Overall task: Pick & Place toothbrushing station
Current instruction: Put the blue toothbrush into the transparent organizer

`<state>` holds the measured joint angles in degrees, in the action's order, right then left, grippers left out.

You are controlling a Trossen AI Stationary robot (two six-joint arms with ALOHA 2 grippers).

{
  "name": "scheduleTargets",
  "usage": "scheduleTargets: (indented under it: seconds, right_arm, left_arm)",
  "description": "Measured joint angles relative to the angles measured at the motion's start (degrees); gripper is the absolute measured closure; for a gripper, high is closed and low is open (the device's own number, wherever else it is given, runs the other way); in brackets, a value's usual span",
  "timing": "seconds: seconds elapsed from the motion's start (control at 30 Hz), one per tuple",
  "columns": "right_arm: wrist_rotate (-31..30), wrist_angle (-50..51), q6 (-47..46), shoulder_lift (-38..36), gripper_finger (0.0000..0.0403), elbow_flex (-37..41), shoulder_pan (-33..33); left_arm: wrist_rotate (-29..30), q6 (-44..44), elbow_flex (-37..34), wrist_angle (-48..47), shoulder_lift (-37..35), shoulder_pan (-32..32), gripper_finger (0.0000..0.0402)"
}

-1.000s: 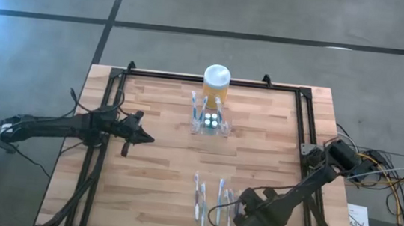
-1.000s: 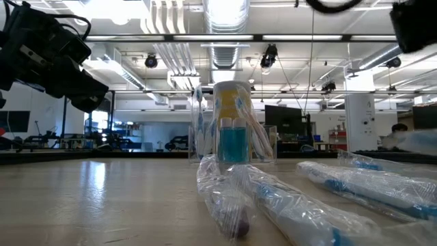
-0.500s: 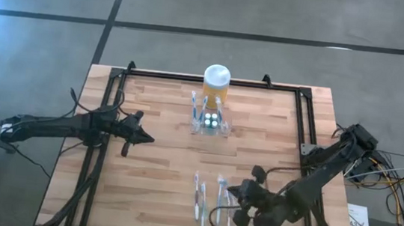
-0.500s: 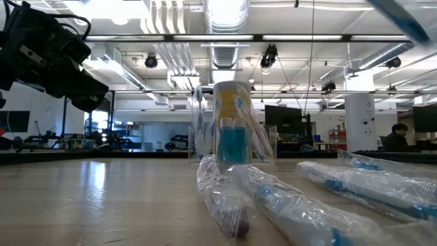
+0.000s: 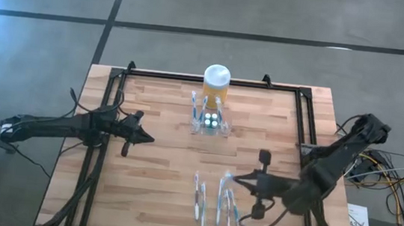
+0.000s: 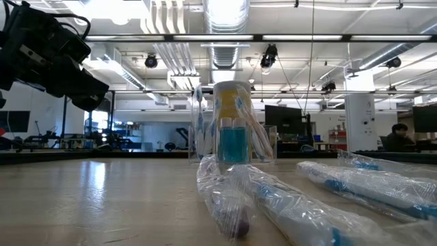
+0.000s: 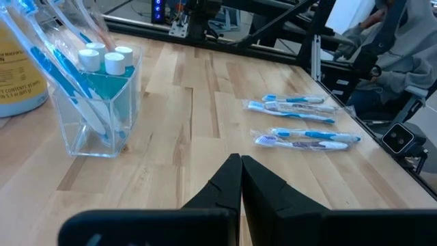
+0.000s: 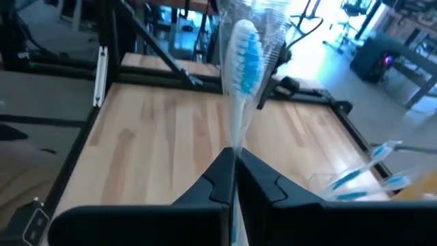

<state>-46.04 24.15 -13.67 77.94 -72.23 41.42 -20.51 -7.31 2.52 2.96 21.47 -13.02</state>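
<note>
The toothbrushing station (image 5: 208,122) is a clear holder with blue toothbrushes and four white-capped bottles. It stands on its base at the table's far middle and also shows in the left wrist view (image 7: 95,102) and the low view (image 6: 232,140). My right gripper (image 5: 238,179) is above the table's near right part, points toward the table's left, and is shut on a plastic-wrapped toothbrush (image 8: 242,61). More wrapped toothbrushes (image 5: 211,200) lie flat below it. My left gripper (image 5: 147,138) is shut and empty, left of the station. My right gripper pinches the wrapped toothbrush's handle (image 8: 234,140) between its two fingers. The brush runs along the fingers and sticks out past their tips, with its blue-and-white head (image 8: 246,44) at the far end. It is lifted clear of the table.
A yellow jar with a white lid (image 5: 217,81) stands just behind the station. Black frame rails (image 5: 302,123) run along the table's sides and far edge. The wrapped toothbrushes fill the low view's foreground (image 6: 287,205). A person in grey (image 7: 403,34) sits beyond the table.
My right gripper has risen from the table's near edge and gone toward the far edge, and it has turned to point toward the table's left. The arm has left the low view's upper right. My left arm and the station have kept still.
</note>
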Motion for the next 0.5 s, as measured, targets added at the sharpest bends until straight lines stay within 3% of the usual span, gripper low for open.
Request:
scheduleTargets:
  seconds: [0.2,0.4,0.5]
  right_arm:
    - [4.9,-9.8,5.6,-9.1,0.0394,9.3,-0.6]
    - [7.9,-20.4,8.8,-20.5,0.0394,23.8,-1.3]
    - [12.6,-26.3,10.0,-26.2,0.0394,31.2,-1.9]
  left_arm:
    - [0.0,0.8,0.0,0.0,0.0,0.0,0.039]
    - [0.0,1.3,0.0,0.0,0.0,0.0,0.039]
    - [0.0,1.3,0.0,0.0,0.0,0.0,0.039]
